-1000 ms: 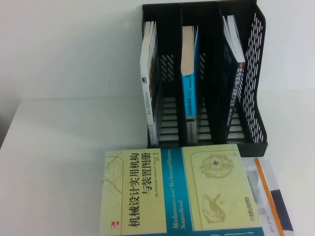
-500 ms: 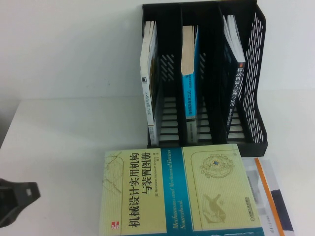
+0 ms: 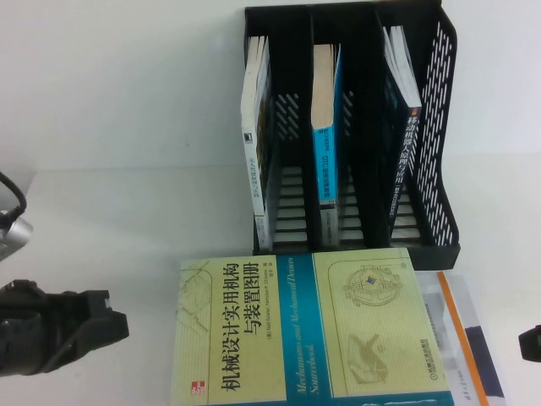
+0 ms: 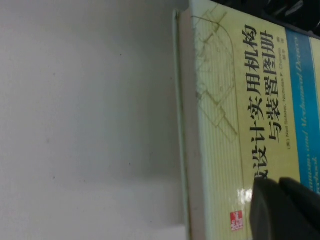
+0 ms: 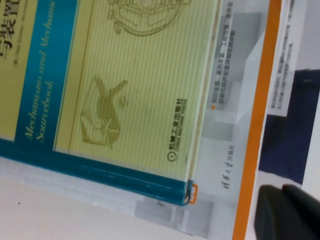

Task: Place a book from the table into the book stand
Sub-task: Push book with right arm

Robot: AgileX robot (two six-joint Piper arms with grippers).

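Observation:
The book (image 3: 296, 330), thick with a pale yellow-green cover and a blue band, lies flat on the white table (image 3: 101, 228) in front of the black three-slot book stand (image 3: 439, 169). My left gripper (image 3: 108, 326) is low over the table just left of the book, fingers together and empty. In the left wrist view the book's (image 4: 235, 100) cover and page edge show, with the gripper (image 4: 279, 184) over its cover. My right gripper (image 3: 531, 342) shows only at the right edge, shut and empty. In the right wrist view it (image 5: 281, 192) hovers beside the book's (image 5: 125, 75) corner.
A white book with an orange stripe (image 3: 461, 326) lies partly under the thick book on its right side, also in the right wrist view (image 5: 250, 125). Each stand slot holds one upright book: white (image 3: 256, 161), blue-spined (image 3: 325, 152), dark blue (image 3: 401, 127).
My left arm has come in from the lower left and moved right toward the book's left edge. My right gripper's tip has appeared at the right edge. The book has not moved.

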